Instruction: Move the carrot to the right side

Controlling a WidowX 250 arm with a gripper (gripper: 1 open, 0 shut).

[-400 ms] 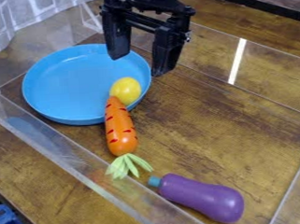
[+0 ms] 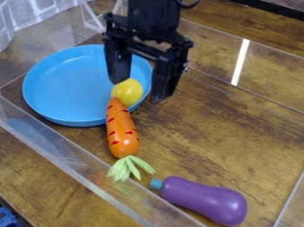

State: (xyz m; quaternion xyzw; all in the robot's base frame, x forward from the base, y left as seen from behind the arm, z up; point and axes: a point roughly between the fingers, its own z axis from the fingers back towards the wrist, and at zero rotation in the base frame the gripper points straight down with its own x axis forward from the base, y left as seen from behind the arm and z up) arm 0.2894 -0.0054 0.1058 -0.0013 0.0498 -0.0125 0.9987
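Carrot (image 2: 121, 130) between lemon (image 2: 127, 90) and eggplant (image 2: 204, 200)

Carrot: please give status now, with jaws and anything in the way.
Gripper jaws open, empty, above the lemon. Carrot lies untouched on the table, tip against the blue plate. Lemon touches carrot's tip; eggplant apart.

Blue plate (image 2: 59, 86) on wooden desk (image 2: 244, 130). Yellow lemon (image 2: 127, 90) at the plate's near-right rim. Purple eggplant (image 2: 205, 200) lies apart, lower right.

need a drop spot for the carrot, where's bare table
Bare wood lies right of the carrot, between the plate and the eggplant. It's crowded at the plate's near rim, where the lemon, the carrot's tip and the open gripper bunch together.
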